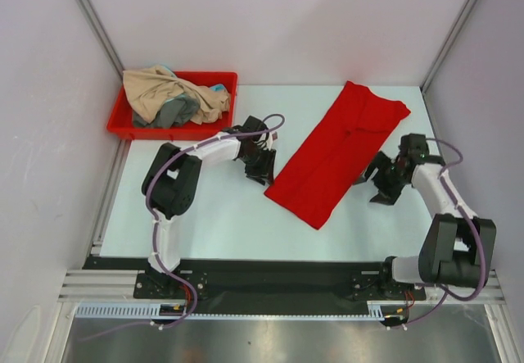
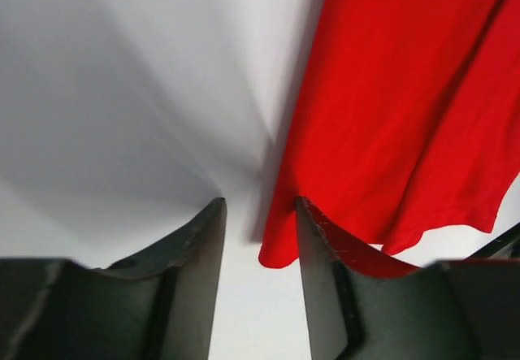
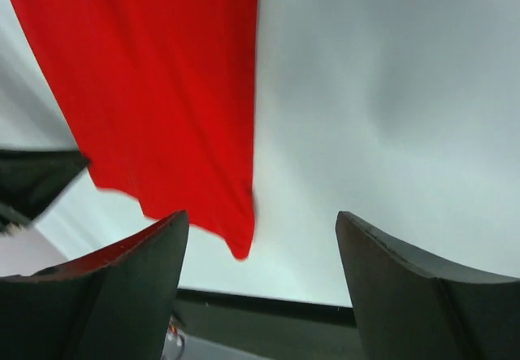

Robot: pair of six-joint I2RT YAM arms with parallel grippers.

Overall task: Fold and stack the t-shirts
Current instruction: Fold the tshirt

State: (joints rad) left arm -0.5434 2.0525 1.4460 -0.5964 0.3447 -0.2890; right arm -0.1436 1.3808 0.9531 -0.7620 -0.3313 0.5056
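red t-shirt (image 1: 340, 154) folded strip, mid-worktop (image 1: 205, 215) | left hand (image 1: 260, 166) partly open, empty, beside its edge | right hand (image 1: 385, 184) wide, empty | risk: single-layer pinch unfolds strip

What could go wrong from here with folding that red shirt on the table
1. The red shirt lies in a long diagonal strip, and both grippers are open beside it, holding nothing. If the left gripper closes where it is, it may catch only the corner hem and pull the fold crooked.
2. The right gripper has its jaws mostly over bare table, so it could miss the cloth.
3. The strip's far end lies close to the table's back edge and could slip off.
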